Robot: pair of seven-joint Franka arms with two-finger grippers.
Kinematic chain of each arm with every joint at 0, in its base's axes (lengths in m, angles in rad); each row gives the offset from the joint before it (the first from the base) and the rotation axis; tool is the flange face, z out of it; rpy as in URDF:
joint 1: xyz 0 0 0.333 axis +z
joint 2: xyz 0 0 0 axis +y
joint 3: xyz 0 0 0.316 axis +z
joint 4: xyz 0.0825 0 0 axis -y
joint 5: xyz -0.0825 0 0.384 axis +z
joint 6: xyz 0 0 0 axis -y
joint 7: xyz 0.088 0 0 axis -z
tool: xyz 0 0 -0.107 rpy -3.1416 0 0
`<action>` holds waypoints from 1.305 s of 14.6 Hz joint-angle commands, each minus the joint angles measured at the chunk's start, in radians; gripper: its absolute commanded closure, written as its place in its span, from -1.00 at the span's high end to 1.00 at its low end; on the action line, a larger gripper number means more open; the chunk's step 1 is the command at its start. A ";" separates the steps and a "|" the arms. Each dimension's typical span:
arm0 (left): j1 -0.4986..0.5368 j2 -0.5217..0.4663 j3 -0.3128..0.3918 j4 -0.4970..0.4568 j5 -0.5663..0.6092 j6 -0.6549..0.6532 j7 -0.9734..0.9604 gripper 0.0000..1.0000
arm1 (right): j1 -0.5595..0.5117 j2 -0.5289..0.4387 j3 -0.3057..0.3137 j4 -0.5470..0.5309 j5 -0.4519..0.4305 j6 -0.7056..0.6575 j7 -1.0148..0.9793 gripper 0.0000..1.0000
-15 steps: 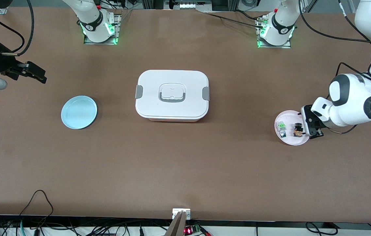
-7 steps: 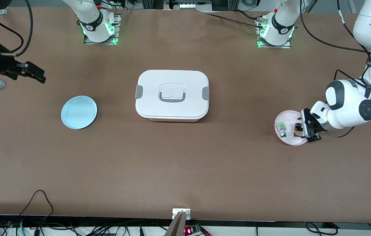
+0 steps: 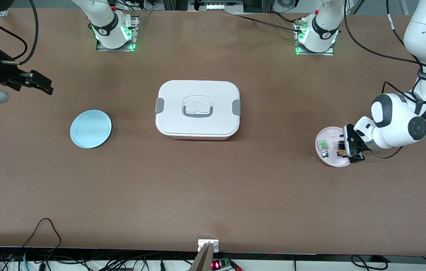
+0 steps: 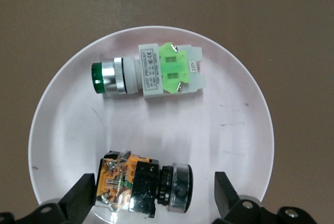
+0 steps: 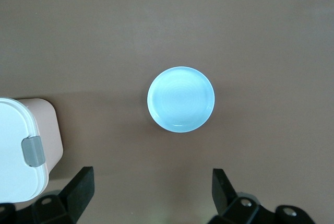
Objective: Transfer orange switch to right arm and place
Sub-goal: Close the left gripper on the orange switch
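The orange switch [image 3: 341,149] [image 4: 143,182] lies on its side on a pale pink plate [image 3: 329,134] [image 4: 235,130] at the left arm's end of the table. My left gripper [image 3: 346,149] [image 4: 155,195] is low over the plate and open. One finger stands at each end of the orange switch, and neither grips it. My right gripper [image 3: 48,87] [image 5: 153,187] hangs open and empty over bare table at the right arm's end, and that arm waits.
A green switch [image 3: 323,146] [image 4: 148,71] lies on the same pink plate, beside the orange one. A light blue plate [image 3: 90,128] [image 5: 180,98] sits toward the right arm's end. A white lidded box [image 3: 198,109] [image 5: 21,145] stands mid-table.
My left gripper has come down and shifted over the pink plate until its fingers straddle the orange switch. The right arm has hardly moved.
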 commanded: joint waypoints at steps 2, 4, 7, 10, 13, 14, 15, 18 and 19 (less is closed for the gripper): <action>0.011 0.004 -0.005 -0.002 0.014 0.018 0.023 1.00 | -0.010 -0.010 0.002 -0.009 0.013 -0.008 -0.022 1.00; 0.011 0.012 -0.003 -0.002 0.012 0.036 0.023 0.91 | -0.010 -0.012 0.002 -0.009 0.013 -0.008 -0.022 1.00; 0.011 0.015 0.000 -0.002 0.014 0.044 0.025 -0.06 | -0.010 -0.015 0.002 -0.014 0.013 -0.012 -0.022 1.00; 0.011 0.009 -0.001 -0.002 0.014 0.042 0.084 -1.00 | -0.010 -0.017 0.000 -0.032 0.091 -0.015 -0.022 1.00; 0.012 -0.017 -0.005 -0.002 0.005 0.029 0.092 -1.00 | -0.010 -0.017 -0.001 -0.041 0.158 -0.027 -0.022 1.00; 0.012 -0.029 -0.011 0.001 -0.004 0.001 0.088 -1.00 | -0.010 -0.015 -0.001 -0.043 0.203 -0.034 -0.022 1.00; 0.012 -0.046 -0.015 0.009 -0.041 -0.049 0.080 -1.00 | -0.012 -0.012 -0.003 -0.043 0.268 -0.041 -0.022 1.00; 0.013 -0.085 -0.069 0.015 -0.260 -0.131 0.074 -1.00 | -0.013 0.000 -0.021 -0.046 0.479 -0.060 -0.022 1.00; 0.014 -0.094 -0.107 0.018 -0.297 -0.143 0.074 -1.00 | -0.013 0.003 -0.021 -0.055 0.548 -0.061 -0.021 1.00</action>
